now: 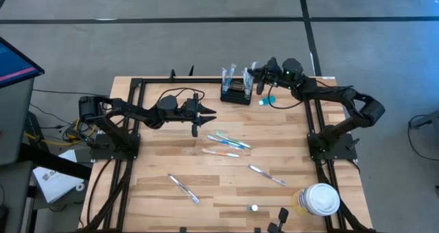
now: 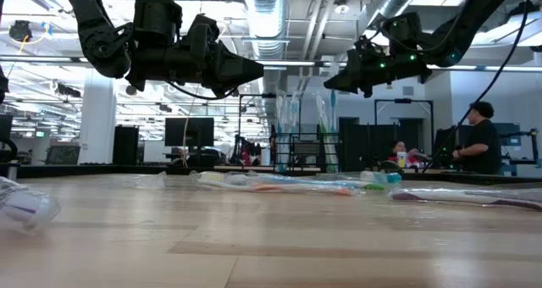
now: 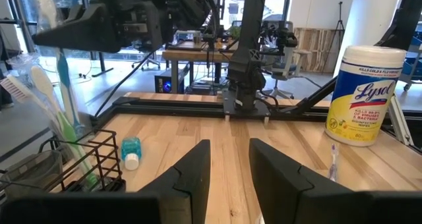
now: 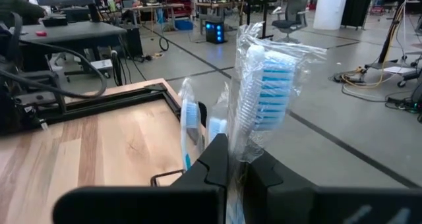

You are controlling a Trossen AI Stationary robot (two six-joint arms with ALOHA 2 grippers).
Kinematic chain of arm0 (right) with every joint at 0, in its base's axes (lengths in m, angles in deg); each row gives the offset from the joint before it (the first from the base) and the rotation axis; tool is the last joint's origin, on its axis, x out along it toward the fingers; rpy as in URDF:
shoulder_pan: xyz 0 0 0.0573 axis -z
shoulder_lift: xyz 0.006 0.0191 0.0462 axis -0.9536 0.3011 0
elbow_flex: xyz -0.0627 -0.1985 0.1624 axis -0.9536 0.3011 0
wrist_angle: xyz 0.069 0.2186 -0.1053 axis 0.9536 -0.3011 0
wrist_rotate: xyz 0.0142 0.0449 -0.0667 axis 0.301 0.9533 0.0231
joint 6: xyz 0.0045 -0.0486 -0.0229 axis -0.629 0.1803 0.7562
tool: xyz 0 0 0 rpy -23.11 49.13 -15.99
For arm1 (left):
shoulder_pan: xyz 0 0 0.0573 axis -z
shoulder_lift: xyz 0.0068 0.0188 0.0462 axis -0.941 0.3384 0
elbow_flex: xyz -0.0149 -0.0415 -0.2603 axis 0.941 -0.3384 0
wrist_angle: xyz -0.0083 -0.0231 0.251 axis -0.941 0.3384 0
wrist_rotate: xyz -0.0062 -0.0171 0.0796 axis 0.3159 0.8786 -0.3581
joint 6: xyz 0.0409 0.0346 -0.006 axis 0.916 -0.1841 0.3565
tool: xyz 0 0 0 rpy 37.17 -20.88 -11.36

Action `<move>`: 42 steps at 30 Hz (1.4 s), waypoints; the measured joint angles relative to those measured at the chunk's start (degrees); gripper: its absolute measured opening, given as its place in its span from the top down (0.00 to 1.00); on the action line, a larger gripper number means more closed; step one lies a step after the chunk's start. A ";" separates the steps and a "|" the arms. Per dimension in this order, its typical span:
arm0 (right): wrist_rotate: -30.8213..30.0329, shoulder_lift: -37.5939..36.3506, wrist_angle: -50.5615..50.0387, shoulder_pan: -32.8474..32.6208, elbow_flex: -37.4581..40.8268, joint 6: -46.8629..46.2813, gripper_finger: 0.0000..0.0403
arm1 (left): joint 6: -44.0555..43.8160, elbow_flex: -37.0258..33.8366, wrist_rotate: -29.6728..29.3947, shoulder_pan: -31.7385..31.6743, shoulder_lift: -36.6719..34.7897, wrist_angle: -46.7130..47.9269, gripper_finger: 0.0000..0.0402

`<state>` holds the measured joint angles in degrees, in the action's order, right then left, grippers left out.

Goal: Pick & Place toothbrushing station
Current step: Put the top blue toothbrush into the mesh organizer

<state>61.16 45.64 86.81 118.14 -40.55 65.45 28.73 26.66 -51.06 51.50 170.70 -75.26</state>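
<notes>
The toothbrushing station (image 1: 235, 92), a small black wire-mesh box, stands near the table's (image 1: 171, 164) far edge, a little right of its middle, with wrapped toothbrushes standing upright in it. The right gripper (image 1: 260, 79) hangs just beside the box's right end, above the table, and its fingers (image 4: 217, 159) are pinched shut on a wrapped toothbrush (image 4: 264, 92) with blue-and-white bristles whose head sticks up past them. A small blue tube (image 1: 265, 101) lies on the table just right of the box. The left gripper (image 1: 208, 115) hovers above the table left of the middle, nearer the far edge, its fingers (image 3: 191, 171) parted about a quarter of the way with nothing between them. More wrapped toothbrushes (image 1: 228, 140) lie loose around the table's middle, another (image 1: 184, 188) lies toward the near left and one (image 1: 267, 175) toward the near right. A round white-lidded tub of wipes (image 1: 317, 199) stands at the near right corner. In the low view people (image 2: 478, 144) show in the room beyond the table.
</notes>
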 joint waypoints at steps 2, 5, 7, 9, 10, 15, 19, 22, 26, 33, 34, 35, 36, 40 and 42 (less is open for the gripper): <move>-0.04 1.32 0.08 -0.24 0.00 -0.01 0.98 | 0.00 -0.01 0.00 0.00 0.00 0.13 0.75; -0.02 3.96 2.72 -0.21 0.02 -0.38 0.98 | 0.00 0.00 0.00 0.00 0.00 0.14 0.75; 0.02 5.93 4.79 -0.14 0.02 -0.89 0.98 | 0.00 0.00 0.01 0.00 0.00 0.20 0.75; 0.45 7.05 6.23 0.39 0.04 -1.99 0.98 | 0.00 0.00 0.02 0.00 0.00 0.33 0.75; 0.66 7.29 6.59 0.69 0.04 -2.23 0.98 | 0.00 0.00 0.02 0.00 0.00 0.40 0.75; 0.68 7.59 4.18 1.34 0.02 -2.26 0.98 | -0.20 0.00 0.01 0.00 0.00 0.56 0.75; 0.70 7.54 4.13 0.82 0.02 -2.11 0.98 | -0.22 0.00 0.02 0.00 0.00 0.56 0.75; 0.70 7.57 3.96 -0.04 0.02 -1.94 0.98 | -0.22 0.00 0.02 0.00 0.00 0.56 0.75; 0.70 7.60 3.93 -0.78 0.02 -1.91 0.98 | -0.22 0.00 0.02 0.00 0.00 0.56 0.75; 0.66 7.61 1.60 -1.02 0.02 -1.57 0.98 | -0.22 0.00 0.02 0.00 0.00 0.56 0.75; 0.66 7.65 1.29 -1.02 0.02 -1.49 0.98 | -0.22 0.00 0.02 0.00 0.00 0.56 0.75; 0.63 7.63 1.03 -1.02 0.02 -1.47 0.98 | -0.22 0.00 0.02 0.00 0.00 0.56 0.75; 0.63 7.63 0.86 -1.02 0.02 -1.46 0.98 | -0.22 0.00 0.02 0.00 0.00 0.56 0.75; 0.63 7.64 0.40 -1.34 0.02 -0.57 0.97 | -0.22 0.00 0.02 0.00 0.00 0.56 0.75; 0.59 7.63 0.17 -1.41 0.02 -0.56 0.97 | -0.22 0.00 0.02 0.00 0.00 0.56 0.75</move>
<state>61.75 53.27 86.98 116.73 -40.53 64.90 28.51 26.66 -51.04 51.50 170.70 -74.71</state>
